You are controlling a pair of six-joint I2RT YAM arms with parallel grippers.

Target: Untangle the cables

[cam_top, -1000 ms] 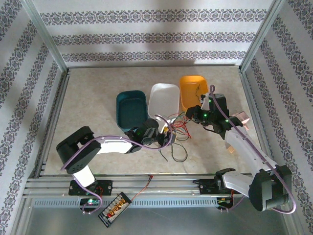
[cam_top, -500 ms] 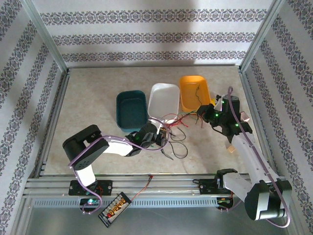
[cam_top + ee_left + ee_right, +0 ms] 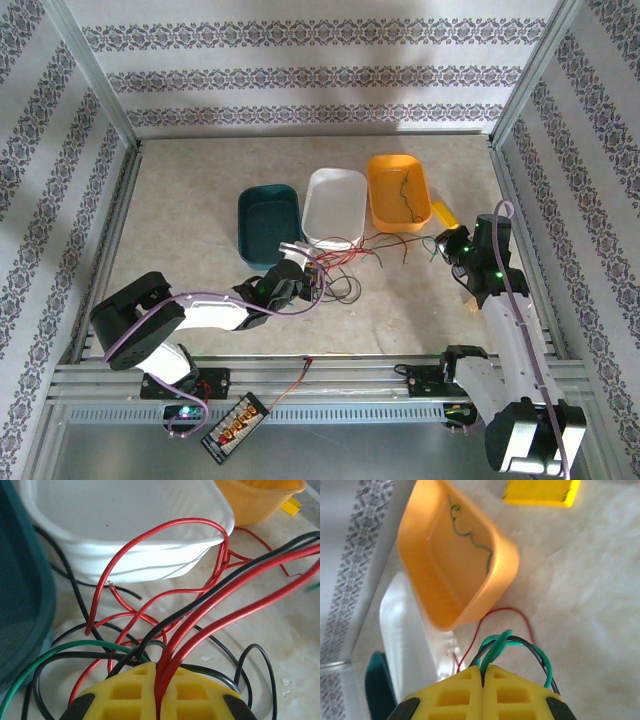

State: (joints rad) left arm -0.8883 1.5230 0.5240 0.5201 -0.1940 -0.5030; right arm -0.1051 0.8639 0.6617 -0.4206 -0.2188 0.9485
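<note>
Now | left claw (image 3: 159, 680) nips red cables (image 3: 175, 650) at fingertips | right claw (image 3: 483, 674) nips green and black cables (image 3: 496, 647)

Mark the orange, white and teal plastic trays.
orange plastic tray (image 3: 396, 157): top external view, far rim.
white plastic tray (image 3: 336, 173): top external view, far rim.
teal plastic tray (image 3: 268, 189): top external view, far rim.

The yellow fingers (image 3: 452, 692) of the right gripper (image 3: 483, 670) are pressed together on a loop of thin green and black cables (image 3: 502, 642). Just beyond, a thin red cable (image 3: 507, 611) curves over the pale table (image 3: 580, 605) beside an orange plastic tray (image 3: 510, 560) that holds a wavy green cable (image 3: 470, 535). A white plastic tray (image 3: 407, 630) sits at its left.
</note>
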